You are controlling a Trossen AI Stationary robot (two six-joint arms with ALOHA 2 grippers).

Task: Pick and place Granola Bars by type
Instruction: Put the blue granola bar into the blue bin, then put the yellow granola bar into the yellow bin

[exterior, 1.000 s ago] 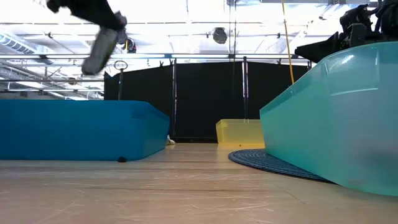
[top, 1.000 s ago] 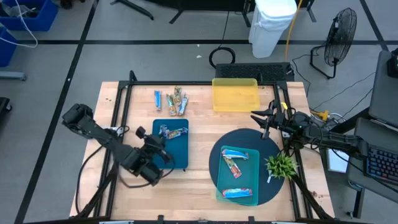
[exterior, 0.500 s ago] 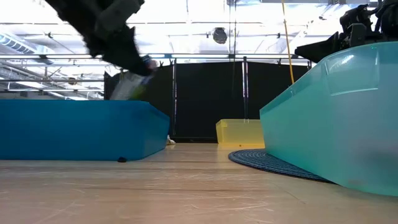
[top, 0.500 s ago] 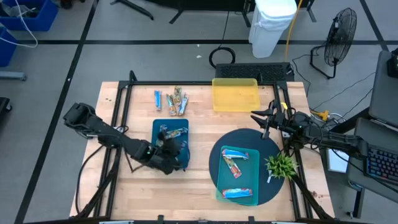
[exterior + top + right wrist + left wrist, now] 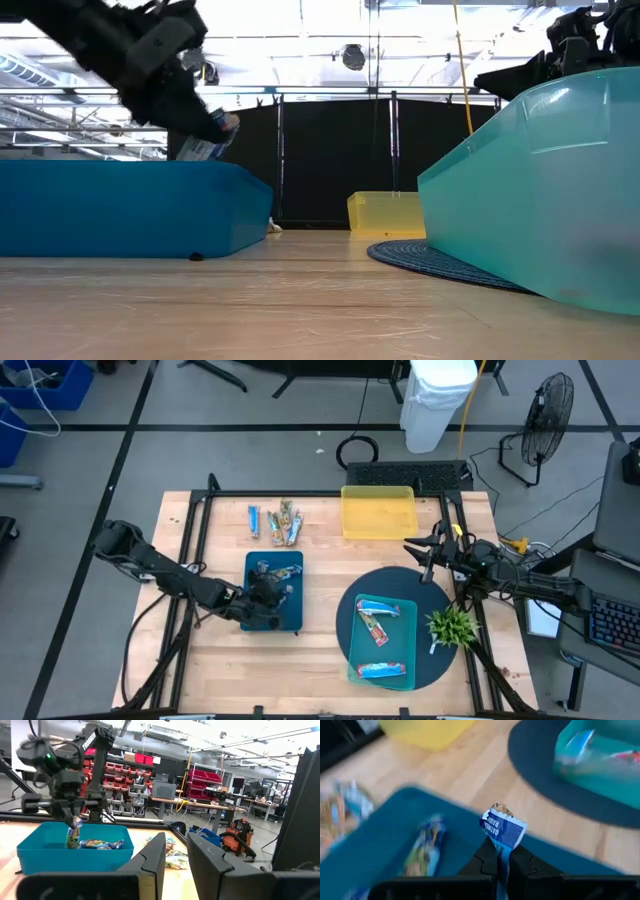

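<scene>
My left gripper [image 5: 266,600] hovers over the dark blue tray [image 5: 292,608] and is shut on a blue-wrapped granola bar [image 5: 502,829], which also shows in the right wrist view [image 5: 73,837]. Two more bars [image 5: 280,572] lie in that tray's far part. A small heap of blue and mottled bars [image 5: 275,520] lies on the table near its far edge. The teal tray [image 5: 403,643] holds a mottled bar [image 5: 375,625] and two blue bars [image 5: 384,670]. My right gripper [image 5: 422,552] waits open near the table's right edge. My left gripper pinches the blue bar between its two fingers [image 5: 487,860] at one end of the wrapper [image 5: 501,851], coming from above. The bar hangs below the fingers [image 5: 205,145] over the blue tray, its free end down near the tray's rim.
The teal tray stands on a dark round mat [image 5: 347,610]. A yellow tray [image 5: 379,512] sits at the far edge and a small green plant [image 5: 450,627] at the mat's right side. Bare wood lies between the blue tray and the mat.
My left gripper, shut on the blue bar all along, has swung slightly toward the table's near edge and right, over the blue tray, and has dropped lower toward it. The right arm has kept still.
</scene>
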